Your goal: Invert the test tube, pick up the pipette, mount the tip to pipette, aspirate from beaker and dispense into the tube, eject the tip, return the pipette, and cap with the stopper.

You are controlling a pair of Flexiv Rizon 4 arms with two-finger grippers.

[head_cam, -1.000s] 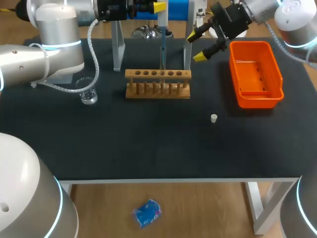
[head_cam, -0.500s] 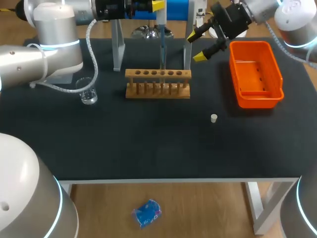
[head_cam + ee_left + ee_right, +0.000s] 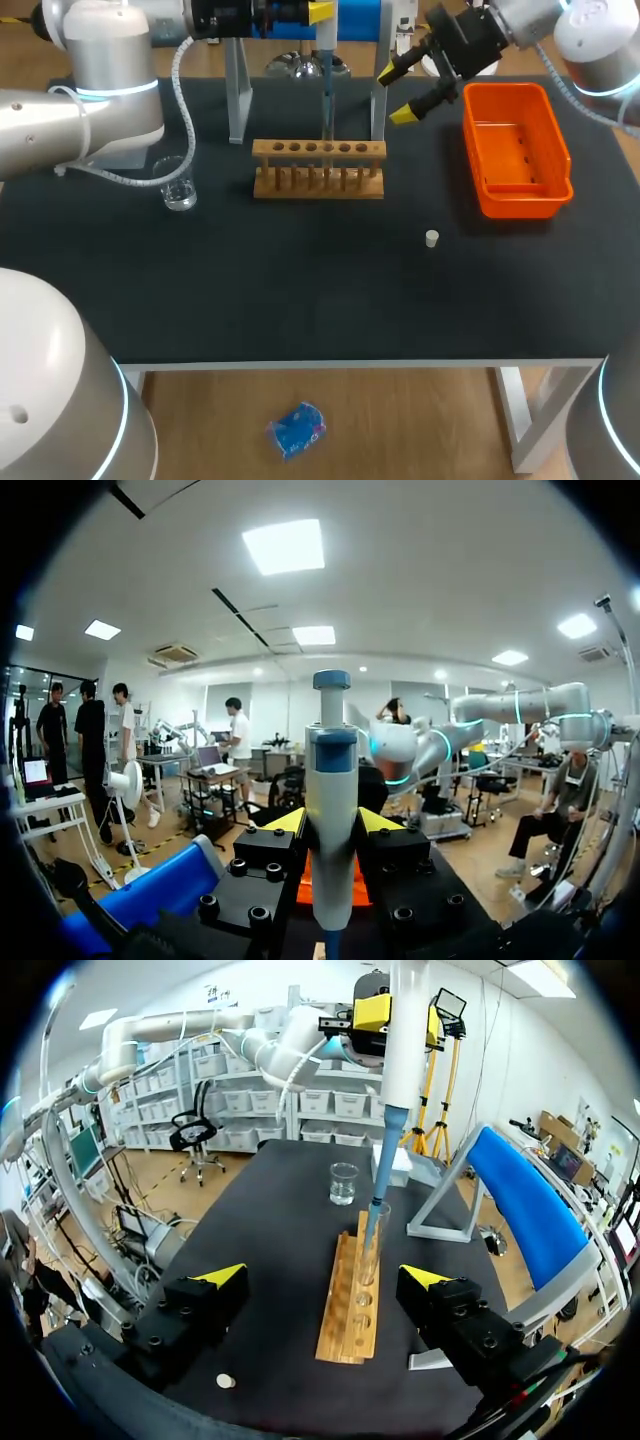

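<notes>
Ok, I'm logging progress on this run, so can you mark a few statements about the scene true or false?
1. The left gripper holds the pipette. True.
2. The pipette's tip is over the beaker. False: it is at the tube in the rack.
3. The stopper lies on the table, apart from the rack. True.
4. The right gripper is shut on the stopper. False: it is open and empty.
</notes>
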